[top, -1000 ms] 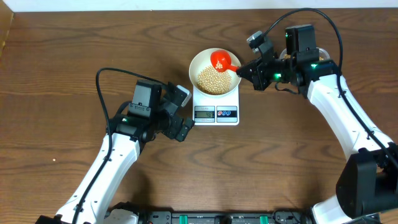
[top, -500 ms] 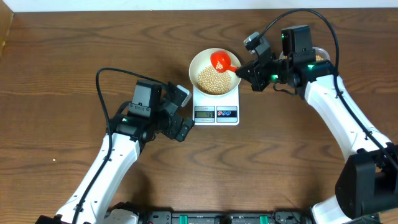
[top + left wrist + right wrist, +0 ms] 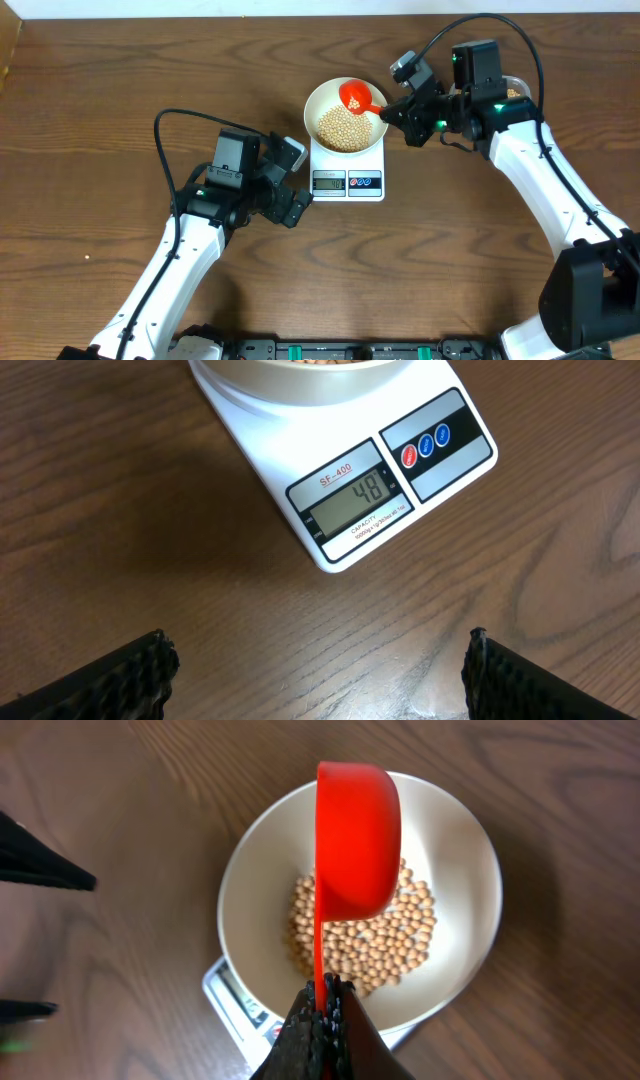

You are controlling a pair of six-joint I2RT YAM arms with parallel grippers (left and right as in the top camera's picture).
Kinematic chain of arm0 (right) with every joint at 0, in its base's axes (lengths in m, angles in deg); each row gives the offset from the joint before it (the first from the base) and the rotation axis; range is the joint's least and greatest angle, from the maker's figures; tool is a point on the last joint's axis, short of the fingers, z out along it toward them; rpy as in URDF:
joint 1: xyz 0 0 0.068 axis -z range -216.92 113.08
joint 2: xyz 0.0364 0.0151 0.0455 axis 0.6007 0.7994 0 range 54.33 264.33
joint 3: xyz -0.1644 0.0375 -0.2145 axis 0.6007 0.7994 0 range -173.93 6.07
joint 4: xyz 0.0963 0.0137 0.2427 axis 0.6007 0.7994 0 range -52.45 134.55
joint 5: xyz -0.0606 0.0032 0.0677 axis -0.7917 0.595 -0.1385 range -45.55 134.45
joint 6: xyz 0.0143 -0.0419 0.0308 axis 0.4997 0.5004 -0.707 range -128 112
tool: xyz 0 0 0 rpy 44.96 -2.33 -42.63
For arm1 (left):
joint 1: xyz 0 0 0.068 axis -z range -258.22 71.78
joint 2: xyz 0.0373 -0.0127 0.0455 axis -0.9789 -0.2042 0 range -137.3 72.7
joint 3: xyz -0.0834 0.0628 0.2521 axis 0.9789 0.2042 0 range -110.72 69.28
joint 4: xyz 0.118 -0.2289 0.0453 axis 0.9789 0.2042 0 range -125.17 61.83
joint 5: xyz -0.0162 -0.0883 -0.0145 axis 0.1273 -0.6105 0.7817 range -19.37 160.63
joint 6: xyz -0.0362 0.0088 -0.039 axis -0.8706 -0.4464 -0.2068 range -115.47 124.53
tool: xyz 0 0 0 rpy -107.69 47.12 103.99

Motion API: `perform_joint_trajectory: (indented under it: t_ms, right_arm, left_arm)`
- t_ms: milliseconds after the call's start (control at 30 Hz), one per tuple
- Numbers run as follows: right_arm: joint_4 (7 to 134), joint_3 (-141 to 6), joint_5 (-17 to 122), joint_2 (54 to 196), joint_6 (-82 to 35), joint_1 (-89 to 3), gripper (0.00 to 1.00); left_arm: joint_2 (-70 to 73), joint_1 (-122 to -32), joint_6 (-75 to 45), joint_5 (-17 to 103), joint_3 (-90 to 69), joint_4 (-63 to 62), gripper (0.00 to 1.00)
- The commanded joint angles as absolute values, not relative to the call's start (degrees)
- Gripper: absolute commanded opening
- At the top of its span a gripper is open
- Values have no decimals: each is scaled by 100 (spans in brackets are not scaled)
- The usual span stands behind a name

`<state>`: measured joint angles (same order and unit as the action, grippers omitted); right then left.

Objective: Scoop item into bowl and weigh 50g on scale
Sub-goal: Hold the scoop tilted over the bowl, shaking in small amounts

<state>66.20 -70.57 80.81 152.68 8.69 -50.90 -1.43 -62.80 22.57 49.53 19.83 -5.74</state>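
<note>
The white bowl [image 3: 345, 118] stands on the white scale [image 3: 348, 178] and holds a heap of tan beans [image 3: 342, 128]. The scale display [image 3: 349, 501] reads 48. My right gripper [image 3: 388, 113] is shut on the handle of a red scoop [image 3: 356, 97], held over the bowl's far right part. In the right wrist view the scoop [image 3: 354, 838] is tilted on its side above the beans [image 3: 385, 935] in the bowl [image 3: 455, 860]. My left gripper [image 3: 296, 205] is open and empty, just left of the scale's front; its fingers frame bare table [image 3: 318, 670].
A container of beans [image 3: 513, 92] shows partly behind my right arm at the back right. The table's back edge and a pale wall run along the top. A wooden edge shows at the far left [image 3: 8, 50].
My right gripper and the scoop stayed almost still over the bowl. The left arm has not moved.
</note>
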Motion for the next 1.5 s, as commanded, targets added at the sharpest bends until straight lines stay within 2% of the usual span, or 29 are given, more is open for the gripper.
perform_joint_trajectory:
  t_ms: [0, 333, 1467]
  right_arm:
    - [6604, -7118, 7690, 15152, 1293, -5269, 1]
    - [6633, -7118, 7078, 15152, 1396, -5591, 1]
    - [6541, -7118, 7182, 15152, 1354, -5580, 1]
  left_arm:
    - [-147, -6300, 2288, 4925, 2011, -563, 94]
    - [-147, -6300, 2288, 4922, 2011, -563, 93]
    - [-147, -6300, 2288, 4922, 2011, -563, 93]
